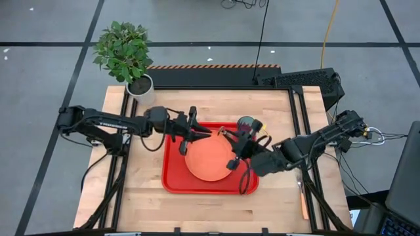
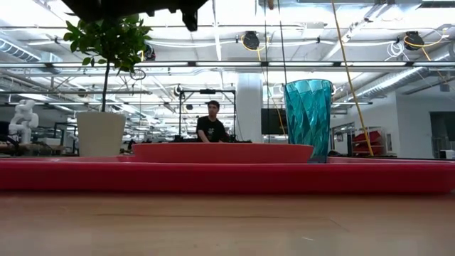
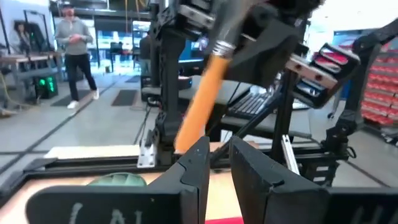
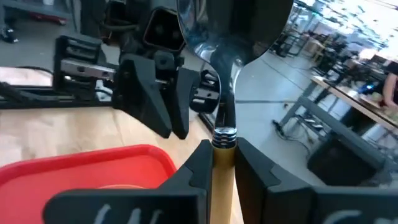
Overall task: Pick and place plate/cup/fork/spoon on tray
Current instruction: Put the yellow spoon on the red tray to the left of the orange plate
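my left gripper [image 1: 200,133] hovers over the tray [image 1: 172,180], fingers nearly together, empty. the plate [image 1: 209,160] and cup [image 1: 247,124] sit in the tray. my right gripper [image 4: 219,163] is clamped on the spoon [image 4: 227,37] above it; i'd pass the spoon to my left gripper. fork [image 1: 303,196] waits on the table. one of each

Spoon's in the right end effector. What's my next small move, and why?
Probably bring the right end effector toward the left one's fingers for a handover. It is shut on the spoon by its handle, in the air over the tray, with the left end effector close opposite.
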